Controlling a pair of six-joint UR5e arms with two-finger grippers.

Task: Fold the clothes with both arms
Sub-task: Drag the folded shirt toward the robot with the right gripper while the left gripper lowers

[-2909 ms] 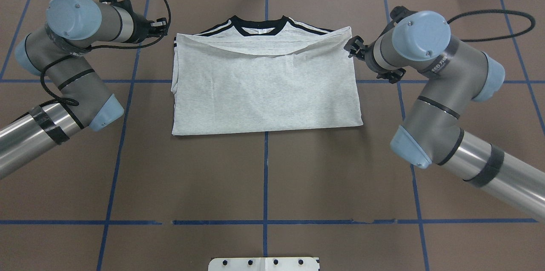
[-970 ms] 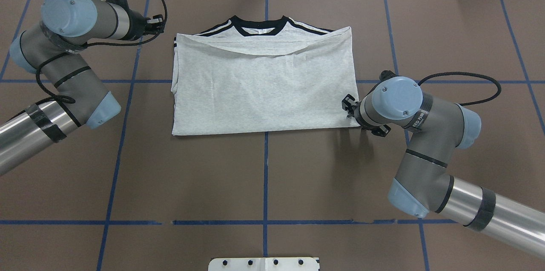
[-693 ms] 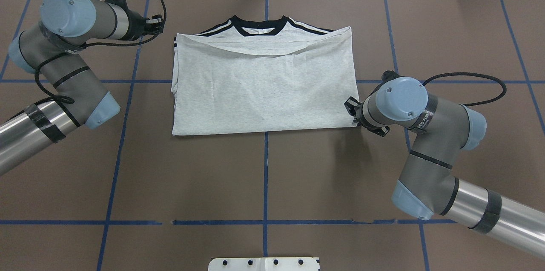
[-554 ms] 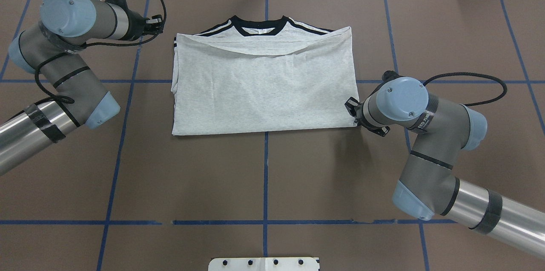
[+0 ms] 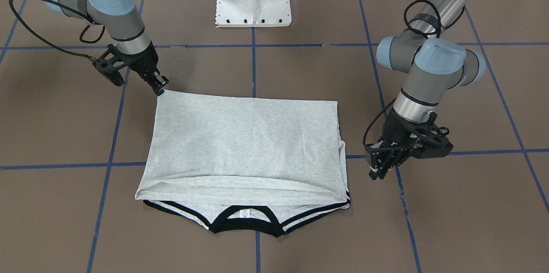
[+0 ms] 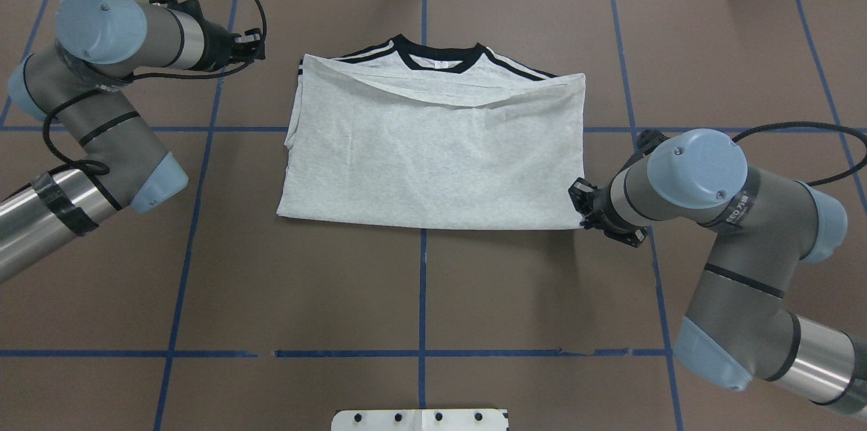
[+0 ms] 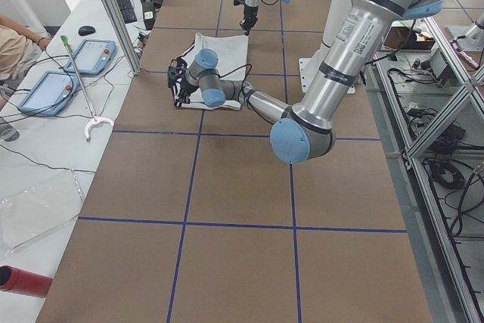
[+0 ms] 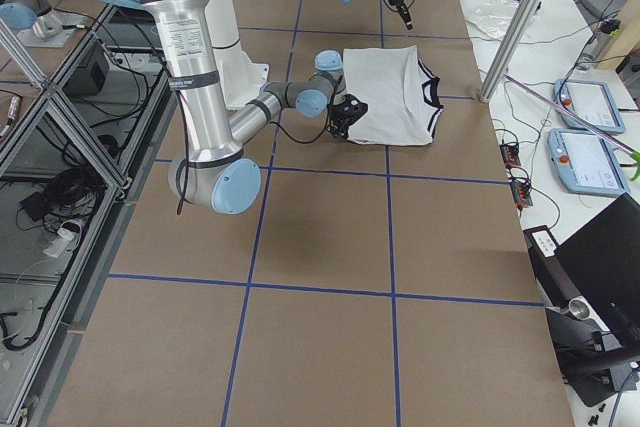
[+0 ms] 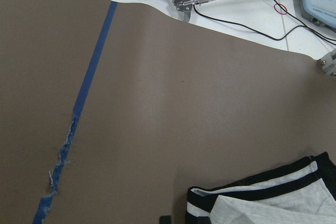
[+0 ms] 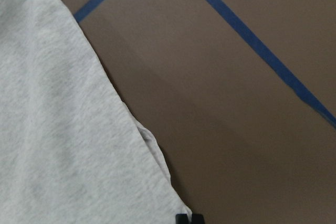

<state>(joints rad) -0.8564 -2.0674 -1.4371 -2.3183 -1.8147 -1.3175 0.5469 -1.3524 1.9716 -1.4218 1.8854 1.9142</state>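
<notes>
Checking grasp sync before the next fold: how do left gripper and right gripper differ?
The right gripper touches the T-shirt's robot-side corner, jaws nearly together there; the left gripper is clear of the cloth. The right gripper is at the folded end; the left gripper sits beside the collar end. Both point downward.

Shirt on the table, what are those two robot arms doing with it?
The right arm alone is dragging the shirt. It lies flat on the table, folded in half, with its collar on the side away from the robot. The right pincer is down at the shirt's near corner and seems to pinch it. The left pincer hangs beside the sleeve end and is not touching the cloth.
</notes>
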